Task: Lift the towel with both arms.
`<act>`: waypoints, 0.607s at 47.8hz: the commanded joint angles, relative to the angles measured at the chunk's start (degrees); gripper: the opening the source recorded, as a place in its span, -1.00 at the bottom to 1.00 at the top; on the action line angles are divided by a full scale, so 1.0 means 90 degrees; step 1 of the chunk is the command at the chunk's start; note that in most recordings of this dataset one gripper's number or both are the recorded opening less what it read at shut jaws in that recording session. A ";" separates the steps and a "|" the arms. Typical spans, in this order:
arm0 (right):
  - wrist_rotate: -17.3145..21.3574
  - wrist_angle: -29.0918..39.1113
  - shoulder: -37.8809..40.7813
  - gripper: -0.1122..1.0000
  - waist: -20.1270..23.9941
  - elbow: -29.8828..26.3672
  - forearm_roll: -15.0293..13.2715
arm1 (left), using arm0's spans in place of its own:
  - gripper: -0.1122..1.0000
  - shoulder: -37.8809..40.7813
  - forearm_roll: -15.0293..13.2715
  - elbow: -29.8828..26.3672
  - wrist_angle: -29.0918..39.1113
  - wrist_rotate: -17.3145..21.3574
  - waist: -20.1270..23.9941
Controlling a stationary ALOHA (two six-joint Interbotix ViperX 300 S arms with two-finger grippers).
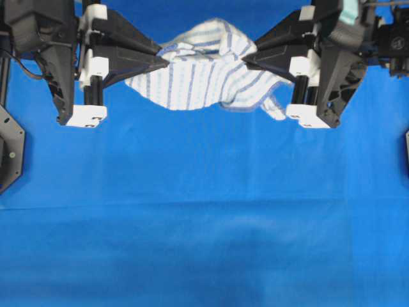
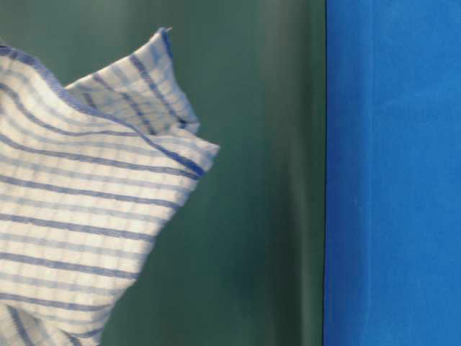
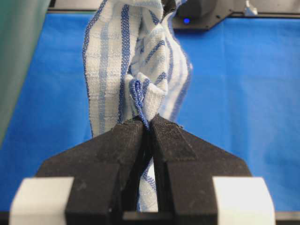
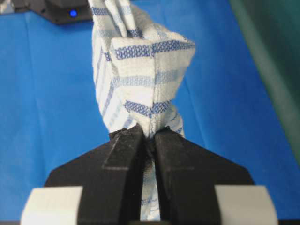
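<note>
Both hands are holding the soft white blue-striped towel up!
Left hand and right hand are pinching opposite ends above the blue-covered table, dark green backdrop behind.

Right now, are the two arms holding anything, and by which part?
Yes, both hold the towel: the left gripper pinches its left end, the right gripper its right end, jaws shut on bunched cloth.

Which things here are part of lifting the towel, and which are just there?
In the job:
towel
left gripper, shut on it
right gripper, shut on it

Just there:
blue cloth below
green backdrop
</note>
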 commanded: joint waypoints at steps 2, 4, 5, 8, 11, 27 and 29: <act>-0.0020 0.0010 -0.0146 -0.65 0.0020 -0.0205 -0.0010 | -0.75 -0.0059 0.0010 -0.0225 0.0039 0.0000 0.0010; -0.0020 0.0010 -0.0137 -0.65 0.0020 -0.0205 -0.0010 | -0.75 -0.0049 0.0010 -0.0225 0.0039 0.0000 0.0010; -0.0020 0.0010 -0.0146 -0.65 0.0020 -0.0205 -0.0010 | -0.75 -0.0059 0.0010 -0.0215 0.0049 0.0000 0.0010; -0.0020 0.0010 -0.0137 -0.65 0.0029 -0.0205 0.0000 | -0.75 -0.0059 0.0010 -0.0215 0.0049 -0.0010 0.0010; -0.0020 0.0010 -0.0146 -0.65 0.0029 -0.0205 0.0020 | -0.75 -0.0059 0.0010 -0.0215 0.0049 -0.0020 0.0010; -0.0029 -0.0020 -0.0146 -0.65 0.0098 -0.0195 0.0020 | -0.74 -0.0039 0.0010 -0.0195 0.0039 -0.0020 -0.0068; -0.0039 -0.0020 -0.0146 -0.65 0.0098 -0.0195 0.0020 | -0.74 -0.0029 0.0010 -0.0195 0.0020 -0.0020 -0.0078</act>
